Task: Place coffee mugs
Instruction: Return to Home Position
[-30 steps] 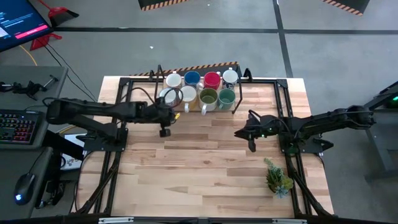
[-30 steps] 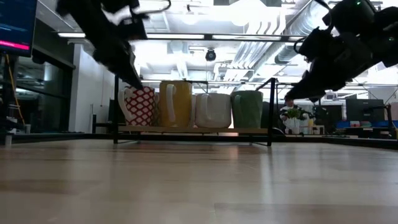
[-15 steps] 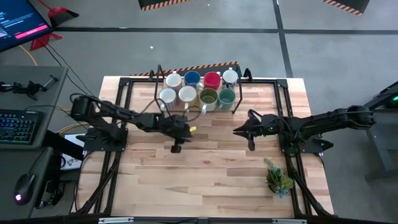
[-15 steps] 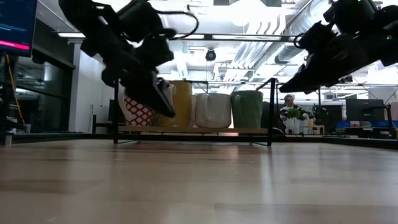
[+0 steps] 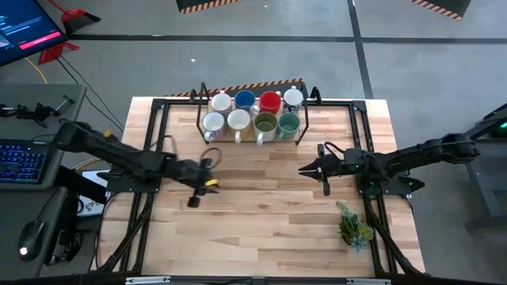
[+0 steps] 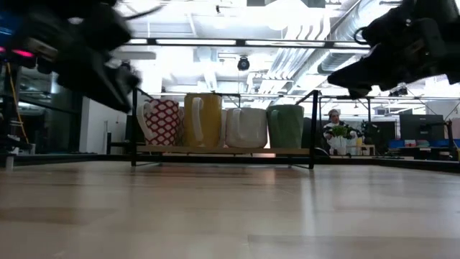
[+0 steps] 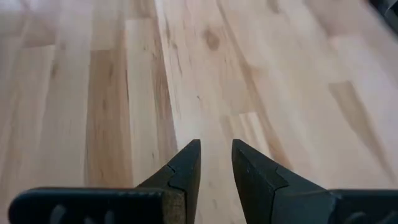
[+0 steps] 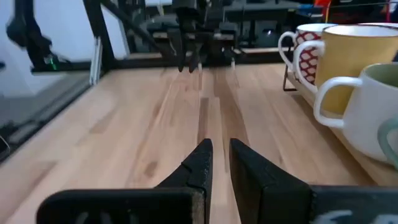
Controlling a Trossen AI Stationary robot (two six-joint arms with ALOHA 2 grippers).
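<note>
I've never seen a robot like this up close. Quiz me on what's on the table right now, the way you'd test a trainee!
1. How many mugs stand on the shelf?
2. True or false: the left gripper and the right gripper both hold nothing.
3. Fill in: the plant stands nearer the ___ arm.

Key: 1. eight, in two rows of four; 2. true; 3. right.
</note>
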